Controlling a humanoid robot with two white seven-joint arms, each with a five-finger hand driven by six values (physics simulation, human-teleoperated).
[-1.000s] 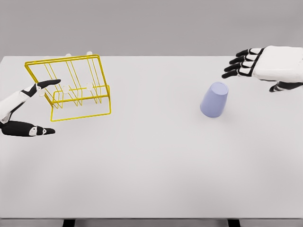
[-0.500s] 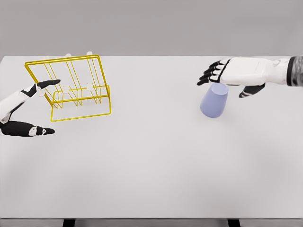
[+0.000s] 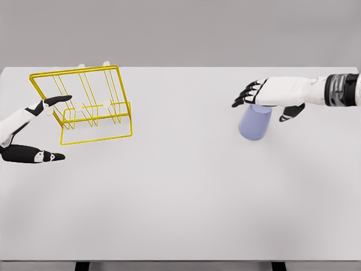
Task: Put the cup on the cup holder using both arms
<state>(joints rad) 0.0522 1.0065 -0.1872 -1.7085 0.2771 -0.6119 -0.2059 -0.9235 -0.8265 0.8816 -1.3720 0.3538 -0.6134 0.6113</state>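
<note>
Over the cup (image 3: 255,122), right hand (image 3: 269,94) lower than before, fingers spread, holding nothing.

Setting: a simulated test bench, not a lived-in room. I work over a plain white table (image 3: 180,197) under flat, shadowless lighting, with a featureless grey backdrop (image 3: 180,31) behind it. Dark stubs under the front edge are probably table legs; too little shows for me to be sure.

Both robot hands (image 3: 265,97) seemingly spread.
</note>
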